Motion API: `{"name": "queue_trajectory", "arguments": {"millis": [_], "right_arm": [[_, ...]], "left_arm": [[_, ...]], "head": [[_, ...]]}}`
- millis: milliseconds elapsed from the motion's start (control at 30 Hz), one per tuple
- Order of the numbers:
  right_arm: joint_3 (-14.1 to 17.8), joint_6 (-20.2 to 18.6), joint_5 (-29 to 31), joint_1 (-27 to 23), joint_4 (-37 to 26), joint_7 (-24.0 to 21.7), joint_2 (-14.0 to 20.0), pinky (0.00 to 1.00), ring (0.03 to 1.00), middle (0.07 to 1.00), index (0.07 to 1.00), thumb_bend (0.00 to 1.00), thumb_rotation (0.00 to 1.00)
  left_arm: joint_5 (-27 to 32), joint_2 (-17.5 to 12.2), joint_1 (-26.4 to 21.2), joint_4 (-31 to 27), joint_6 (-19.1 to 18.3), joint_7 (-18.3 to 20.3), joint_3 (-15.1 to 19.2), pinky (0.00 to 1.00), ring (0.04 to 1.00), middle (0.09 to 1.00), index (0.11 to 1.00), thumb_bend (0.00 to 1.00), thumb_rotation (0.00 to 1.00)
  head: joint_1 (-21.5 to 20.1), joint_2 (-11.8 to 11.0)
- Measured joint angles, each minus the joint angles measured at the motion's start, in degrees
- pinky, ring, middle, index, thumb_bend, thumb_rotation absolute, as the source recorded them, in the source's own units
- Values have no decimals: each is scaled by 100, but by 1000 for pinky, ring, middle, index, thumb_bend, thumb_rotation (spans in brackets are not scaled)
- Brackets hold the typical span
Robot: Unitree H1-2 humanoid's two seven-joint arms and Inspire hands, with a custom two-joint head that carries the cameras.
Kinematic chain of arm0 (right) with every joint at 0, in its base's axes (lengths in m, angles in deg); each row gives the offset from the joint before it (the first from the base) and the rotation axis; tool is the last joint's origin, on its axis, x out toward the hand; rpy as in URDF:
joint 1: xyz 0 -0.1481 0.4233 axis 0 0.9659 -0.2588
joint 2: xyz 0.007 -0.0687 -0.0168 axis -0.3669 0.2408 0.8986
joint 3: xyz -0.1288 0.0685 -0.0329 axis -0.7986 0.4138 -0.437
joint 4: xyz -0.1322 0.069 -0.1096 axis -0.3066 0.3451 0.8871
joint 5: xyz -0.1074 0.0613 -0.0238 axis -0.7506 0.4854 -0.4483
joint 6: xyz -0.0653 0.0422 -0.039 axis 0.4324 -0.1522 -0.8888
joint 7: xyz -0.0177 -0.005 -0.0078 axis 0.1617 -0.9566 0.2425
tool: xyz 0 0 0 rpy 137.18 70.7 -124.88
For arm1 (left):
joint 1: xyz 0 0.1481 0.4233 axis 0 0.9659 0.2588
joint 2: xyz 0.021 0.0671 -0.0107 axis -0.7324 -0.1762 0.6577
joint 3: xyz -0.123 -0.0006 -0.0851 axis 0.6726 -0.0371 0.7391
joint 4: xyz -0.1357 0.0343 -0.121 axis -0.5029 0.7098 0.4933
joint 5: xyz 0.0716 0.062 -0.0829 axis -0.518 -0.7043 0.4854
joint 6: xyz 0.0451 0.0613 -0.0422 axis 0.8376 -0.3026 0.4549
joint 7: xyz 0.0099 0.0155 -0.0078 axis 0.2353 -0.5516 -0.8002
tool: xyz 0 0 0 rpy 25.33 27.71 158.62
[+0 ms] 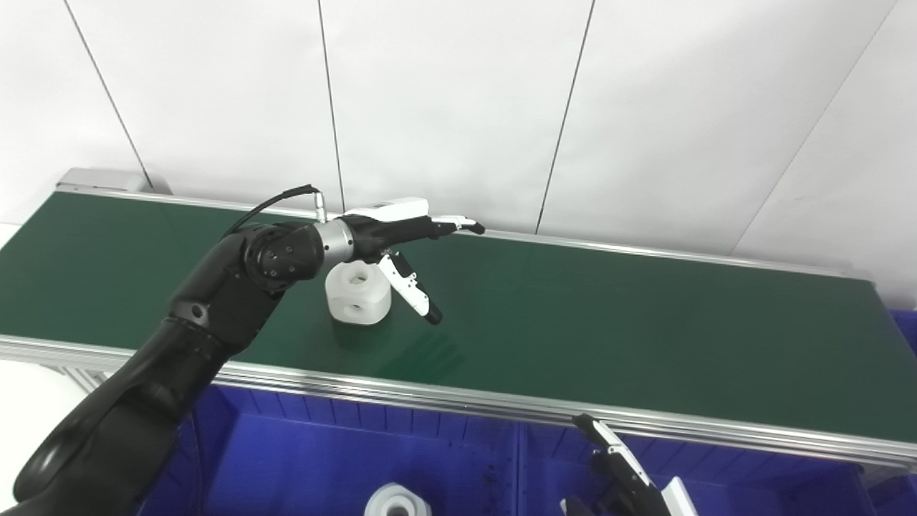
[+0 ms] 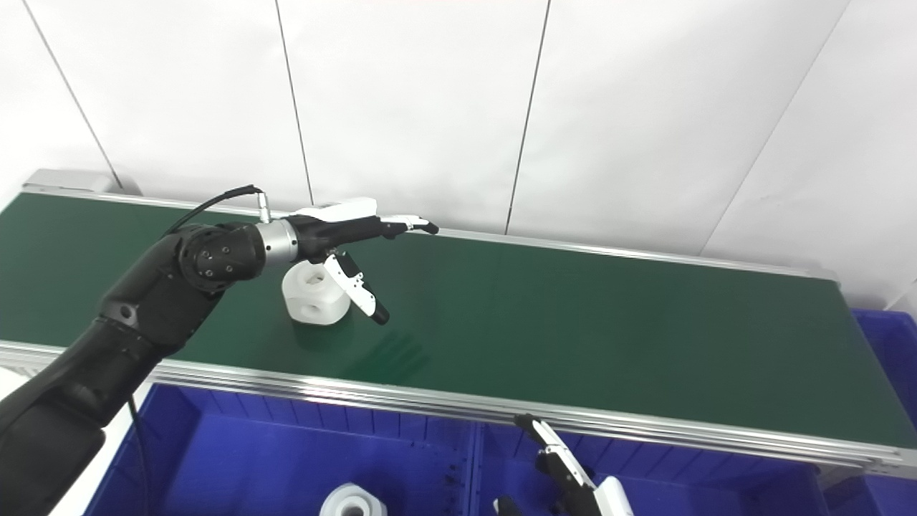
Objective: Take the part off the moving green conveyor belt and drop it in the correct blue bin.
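part [image 1: 358,292] upright on belt [image 1: 609,322] | bore up | left hand [image 1: 401,244] spread above

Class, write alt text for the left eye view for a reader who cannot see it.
The robot's left hand reaches open over a white part on the green conveyor belt, not yet gripping it. Below, a blue bin holds another white part; the right hand waits at the bottom edge.

no readable text, no labels, no brands, no numbers, no signs anywhere in either view
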Motion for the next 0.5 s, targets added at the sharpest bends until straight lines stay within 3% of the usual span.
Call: {"name": "queue_trajectory", "arguments": {"millis": [267, 500], "right_arm": [[-26, -10, 34, -2, -46, -39, -8, 840, 904, 938, 910, 258, 700], [-33, -12, 32, 45, -166, -42, -11, 832, 900, 934, 909, 255, 712]], "left_arm": [[-141, 150, -255, 586, -233, 257, -281, 1000, 1000, 1000, 985, 1000, 392], [-387, 319, -513, 1665, 11, -51, -471, 1000, 1000, 1000, 992, 1000, 429]], "head": [[-53, 9], [-131, 9]]}}
